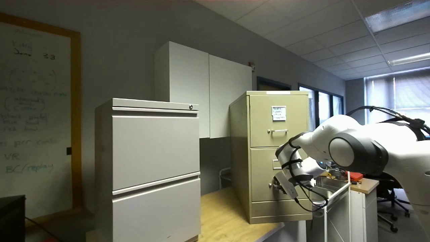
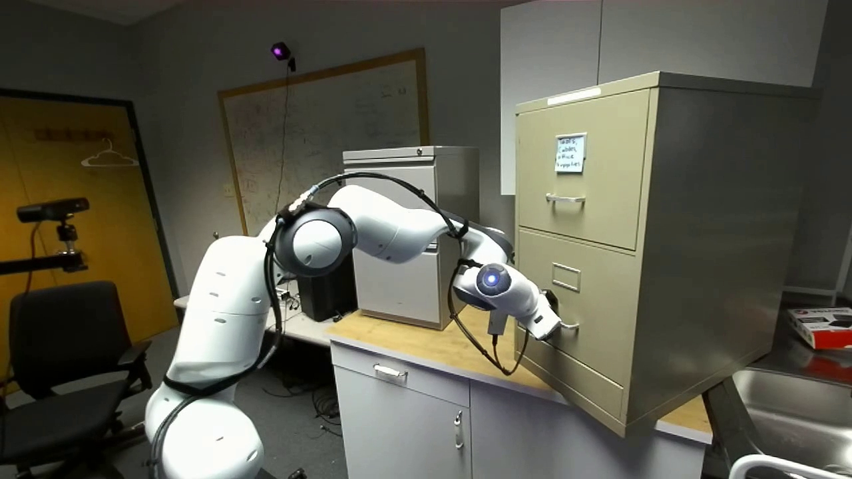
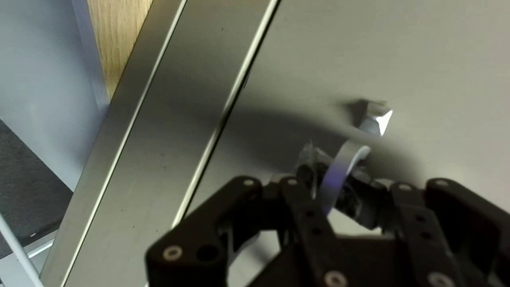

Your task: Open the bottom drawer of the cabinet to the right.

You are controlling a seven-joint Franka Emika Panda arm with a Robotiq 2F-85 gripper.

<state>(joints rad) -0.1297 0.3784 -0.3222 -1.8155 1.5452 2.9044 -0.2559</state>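
The narrow khaki-beige cabinet (image 1: 239,158) stands on a wooden counter and also shows in an exterior view (image 2: 715,253). Its bottom drawer (image 1: 260,168) lies flush with the cabinet front in both exterior views (image 2: 602,319). In the wrist view the drawer front (image 3: 326,67) fills much of the picture. The silver pull handle (image 3: 342,167) runs between my fingers. My gripper (image 3: 332,177) is at this handle, with its fingertips close together on both sides of it. In an exterior view the gripper (image 1: 277,185) covers most of the handle, and the handle's end (image 2: 570,326) shows beside my hand.
The upper drawer (image 1: 262,124) is shut. A wide pale grey cabinet (image 1: 156,151) stands beside on the wooden counter (image 1: 218,208). The khaki cabinet's front corner overhangs the counter edge. A sink (image 2: 792,412) and a red-and-white box (image 2: 822,326) are beyond it. White wall cupboards (image 1: 188,80) hang behind.
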